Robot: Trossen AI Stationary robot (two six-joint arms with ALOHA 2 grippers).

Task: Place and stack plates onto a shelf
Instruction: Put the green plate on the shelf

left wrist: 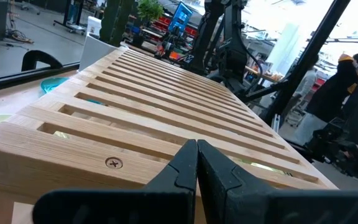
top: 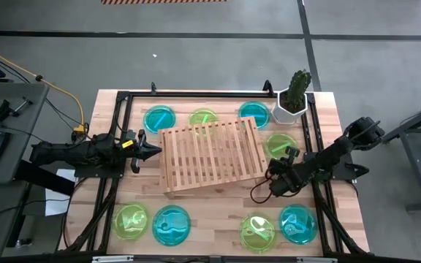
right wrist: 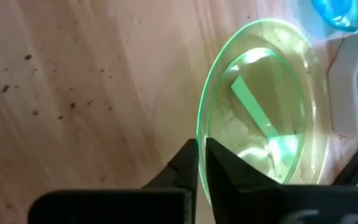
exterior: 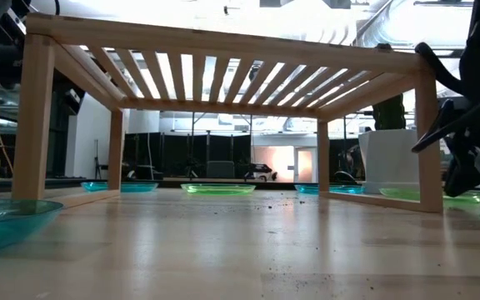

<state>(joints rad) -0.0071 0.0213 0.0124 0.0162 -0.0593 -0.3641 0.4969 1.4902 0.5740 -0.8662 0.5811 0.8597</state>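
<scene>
The shelf [top: 210, 155] of light wooden slats stands on its legs mid-table. Several cyan and lime plates lie flat around it: three along the far side [top: 159, 117], one green plate [top: 280, 145] to its right, several along the near edge [top: 171, 223]. My left gripper [top: 157, 151] is shut and level, its tips at the shelf's left edge [left wrist: 110, 163]; whether they touch it I cannot tell. My right gripper [top: 289, 155] is shut on the green plate to the shelf's right. My right gripper [right wrist: 201, 152] pinches the near rim [right wrist: 199, 134] of the green plate [right wrist: 260, 106] between its two fingers. It comes from the table's right side, slanting down and inward. In the low view the plate [exterior: 440, 196] still lies on the tabletop.
A potted cactus in a white pot [top: 292, 98] stands at the far right corner, just beyond the held plate. A black frame [top: 196, 93] runs round the tabletop. A person in dark clothes [left wrist: 347, 81] shows in the room beyond.
</scene>
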